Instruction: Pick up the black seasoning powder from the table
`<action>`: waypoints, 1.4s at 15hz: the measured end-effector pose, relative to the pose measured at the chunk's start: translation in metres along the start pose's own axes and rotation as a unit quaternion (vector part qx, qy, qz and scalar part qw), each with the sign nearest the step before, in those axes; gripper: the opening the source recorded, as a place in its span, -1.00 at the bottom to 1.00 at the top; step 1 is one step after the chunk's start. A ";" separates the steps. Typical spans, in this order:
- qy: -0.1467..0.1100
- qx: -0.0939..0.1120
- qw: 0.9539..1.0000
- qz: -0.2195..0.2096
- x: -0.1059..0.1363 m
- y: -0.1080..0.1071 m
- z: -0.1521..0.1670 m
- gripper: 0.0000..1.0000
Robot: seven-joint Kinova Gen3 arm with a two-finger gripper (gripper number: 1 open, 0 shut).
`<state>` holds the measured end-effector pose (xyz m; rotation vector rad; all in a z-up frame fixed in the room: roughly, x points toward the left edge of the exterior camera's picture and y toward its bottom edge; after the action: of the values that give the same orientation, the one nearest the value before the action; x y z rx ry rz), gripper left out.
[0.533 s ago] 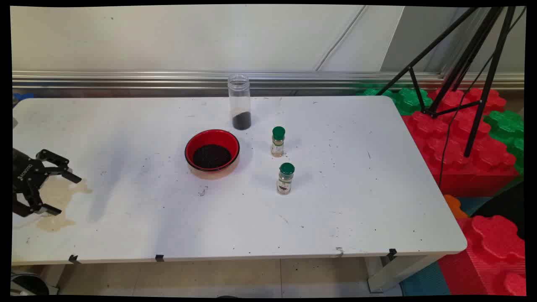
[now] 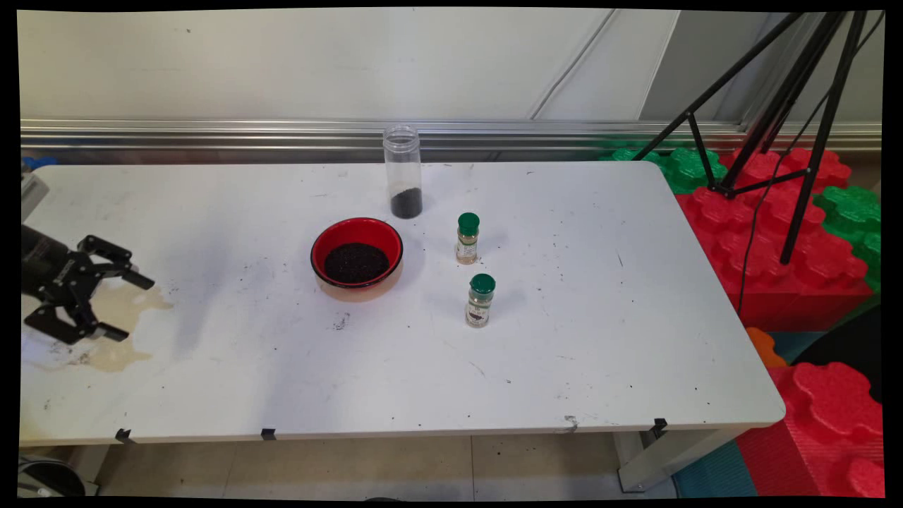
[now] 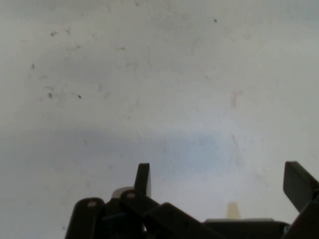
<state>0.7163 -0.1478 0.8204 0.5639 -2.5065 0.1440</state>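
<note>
My black gripper (image 2: 134, 307) hangs open and empty over the table's left side, above its brownish shadow (image 2: 116, 353). In the hand view the gripper (image 3: 222, 181) shows its two fingers wide apart over bare white tabletop (image 3: 149, 74). Well to its right stands a red bowl (image 2: 357, 252) holding dark grains. Behind the bowl is a tall clear jar (image 2: 403, 171) with dark grains at its bottom. Two small spice bottles with green caps stand right of the bowl, one farther back (image 2: 467, 238) and one nearer (image 2: 480, 300).
The white table (image 2: 600, 367) carries scattered dark specks. Red and green foam blocks (image 2: 790, 233) and a black tripod (image 2: 783, 106) stand off the table's right side. A metal rail (image 2: 211, 130) runs along the wall behind.
The gripper has shifted a little to the right and farther back over the table, still open. Nothing else has moved.
</note>
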 end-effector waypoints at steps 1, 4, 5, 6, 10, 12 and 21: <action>0.003 0.005 1.000 -0.002 0.003 -0.003 0.001 1.00; 0.013 0.019 1.000 -0.007 0.011 -0.011 0.005 1.00; 0.017 0.025 1.000 -0.008 0.015 -0.014 0.007 1.00; 0.022 0.030 0.999 -0.010 0.018 -0.018 0.009 1.00; 0.037 0.049 0.998 -0.014 0.031 -0.030 0.016 1.00; 0.046 0.060 0.997 -0.015 0.039 -0.038 0.021 1.00; 0.083 0.092 0.992 -0.023 0.066 -0.068 0.045 1.00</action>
<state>0.6727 -0.2432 0.8177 0.6554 -2.3318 0.3917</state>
